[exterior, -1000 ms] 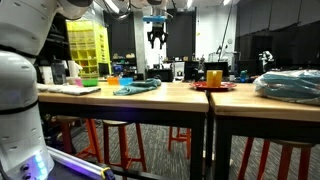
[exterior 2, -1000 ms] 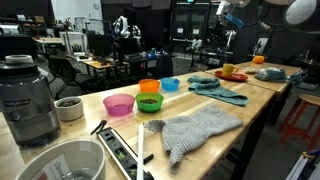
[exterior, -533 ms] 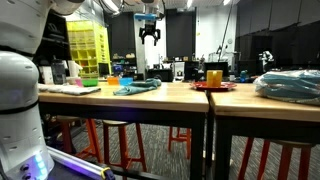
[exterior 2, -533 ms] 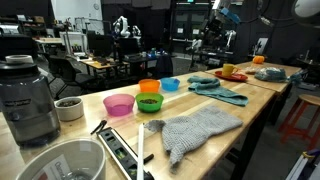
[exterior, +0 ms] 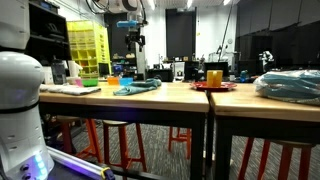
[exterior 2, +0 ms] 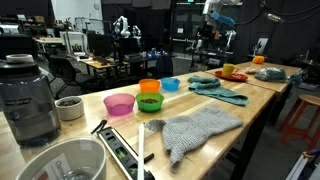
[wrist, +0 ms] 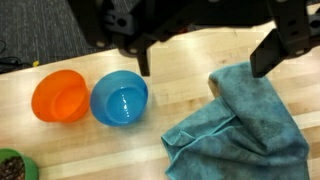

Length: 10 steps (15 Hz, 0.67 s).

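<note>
The arm reaches high over the wooden table [wrist: 190, 75], with the gripper [exterior: 134, 40] pointing straight down, its jaws spread wide and holding nothing. Beneath it the teal cloth [wrist: 245, 125] lies crumpled in loose folds on the tabletop, just beside the blue bowl [wrist: 119, 99], which sits next to the orange bowl [wrist: 59, 95].

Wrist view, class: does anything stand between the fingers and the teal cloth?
Nothing visible does. The fingers hang open above the wooden table, with clear air down to the teal cloth. The blue bowl sits beside the cloth, apart.
</note>
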Motion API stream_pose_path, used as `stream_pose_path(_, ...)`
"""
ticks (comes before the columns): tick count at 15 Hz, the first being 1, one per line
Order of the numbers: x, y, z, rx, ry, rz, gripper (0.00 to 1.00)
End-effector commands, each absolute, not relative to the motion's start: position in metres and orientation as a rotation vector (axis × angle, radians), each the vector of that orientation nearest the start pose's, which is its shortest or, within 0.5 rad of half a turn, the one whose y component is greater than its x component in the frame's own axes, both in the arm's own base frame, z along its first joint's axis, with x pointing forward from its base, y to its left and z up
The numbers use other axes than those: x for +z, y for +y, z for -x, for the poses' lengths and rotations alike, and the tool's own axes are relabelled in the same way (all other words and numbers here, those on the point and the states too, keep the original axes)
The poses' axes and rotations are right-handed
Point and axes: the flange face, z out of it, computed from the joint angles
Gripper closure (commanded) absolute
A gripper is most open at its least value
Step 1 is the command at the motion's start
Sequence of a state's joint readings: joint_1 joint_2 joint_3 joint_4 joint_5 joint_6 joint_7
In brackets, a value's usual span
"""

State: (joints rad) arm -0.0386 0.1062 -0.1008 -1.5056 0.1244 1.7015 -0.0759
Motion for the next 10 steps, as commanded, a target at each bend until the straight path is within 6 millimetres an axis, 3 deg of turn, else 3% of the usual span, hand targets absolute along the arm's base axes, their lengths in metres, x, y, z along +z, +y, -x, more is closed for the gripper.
stream_pose_path(1,0.565,-0.038,-0.563,-0.09,0.165,3.11,0.0)
stream_pose_path(7,0.47,-0.003,-0.522,0.044,0.223,3.214,0.0)
stream_pose_path(10,0.438,0.002,-0.508,0.051,0.238,3.246,0.0)
